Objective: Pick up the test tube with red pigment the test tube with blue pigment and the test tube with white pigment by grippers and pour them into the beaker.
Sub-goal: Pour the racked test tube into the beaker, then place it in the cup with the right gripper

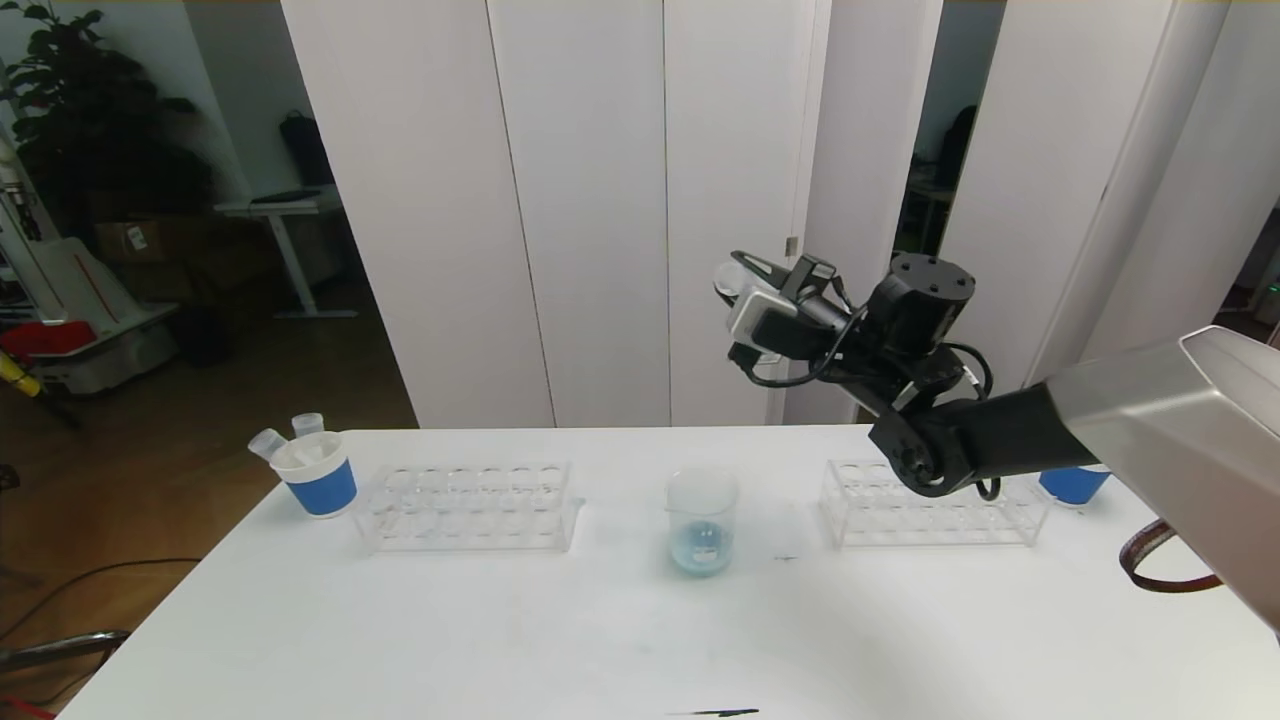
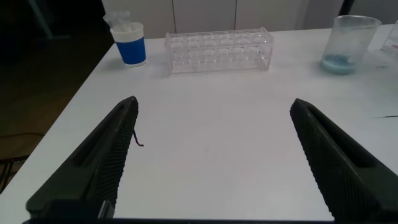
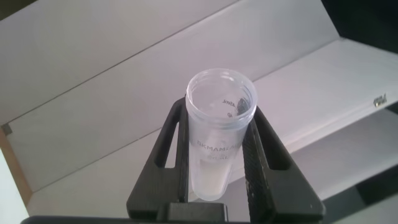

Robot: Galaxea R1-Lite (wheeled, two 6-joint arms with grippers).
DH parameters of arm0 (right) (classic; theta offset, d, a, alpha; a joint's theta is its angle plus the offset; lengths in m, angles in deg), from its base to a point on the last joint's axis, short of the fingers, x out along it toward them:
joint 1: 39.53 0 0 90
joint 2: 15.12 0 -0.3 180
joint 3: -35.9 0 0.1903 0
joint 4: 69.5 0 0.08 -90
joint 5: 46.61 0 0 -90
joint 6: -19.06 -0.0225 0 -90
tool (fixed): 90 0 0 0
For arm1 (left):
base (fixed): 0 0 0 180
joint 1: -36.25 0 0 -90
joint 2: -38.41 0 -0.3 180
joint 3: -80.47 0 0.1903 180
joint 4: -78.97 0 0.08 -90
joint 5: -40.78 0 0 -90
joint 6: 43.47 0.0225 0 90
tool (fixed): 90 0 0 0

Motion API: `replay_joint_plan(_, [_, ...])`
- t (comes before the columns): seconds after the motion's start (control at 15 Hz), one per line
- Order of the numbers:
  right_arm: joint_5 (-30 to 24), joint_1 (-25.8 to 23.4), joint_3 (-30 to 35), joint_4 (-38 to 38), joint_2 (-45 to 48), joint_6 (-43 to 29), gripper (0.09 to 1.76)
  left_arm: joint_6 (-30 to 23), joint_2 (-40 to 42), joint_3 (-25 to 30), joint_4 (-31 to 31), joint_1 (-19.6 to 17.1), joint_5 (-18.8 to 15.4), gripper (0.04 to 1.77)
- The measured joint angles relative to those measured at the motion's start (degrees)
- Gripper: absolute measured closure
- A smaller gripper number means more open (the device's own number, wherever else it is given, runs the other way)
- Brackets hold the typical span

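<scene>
My right gripper [image 3: 217, 177] is clamped on the test tube with white pigment [image 3: 217, 134], raised high above the worktop [image 1: 500, 630], behind and above the beaker [image 1: 702, 520]. The beaker stands mid-worktop between two clear racks [image 1: 468, 505], holding pale blue liquid. My left gripper [image 2: 214, 162] hangs low over the worktop, spread wide, holding nothing.

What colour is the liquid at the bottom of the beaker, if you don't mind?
Light blue, clearest in the head view, inside the beaker.
</scene>
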Motion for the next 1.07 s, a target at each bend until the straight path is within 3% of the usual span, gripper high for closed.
replay_joint_plan(0.27, [23.9,0.7,4.5,0.1,7.1,-23.0,1.27,0.0,0.0,0.0,0.0,0.0,0.0,0.07])
replay_joint_plan(0.47, [33.9,-0.6,9.0,0.4,12.3,-35.3,1.27,0.0,0.0,0.0,0.0,0.0,0.0,0.07])
replay_joint_plan(0.8, [37.7,-7.5,24.8,0.6,20.5,-51.5,1.27,0.0,0.0,0.0,0.0,0.0,0.0,0.07])
replay_joint_plan(1.07, [37.7,-18.5,35.0,0.3,25.1,-60.0,1.27,0.0,0.0,0.0,0.0,0.0,0.0,0.07])
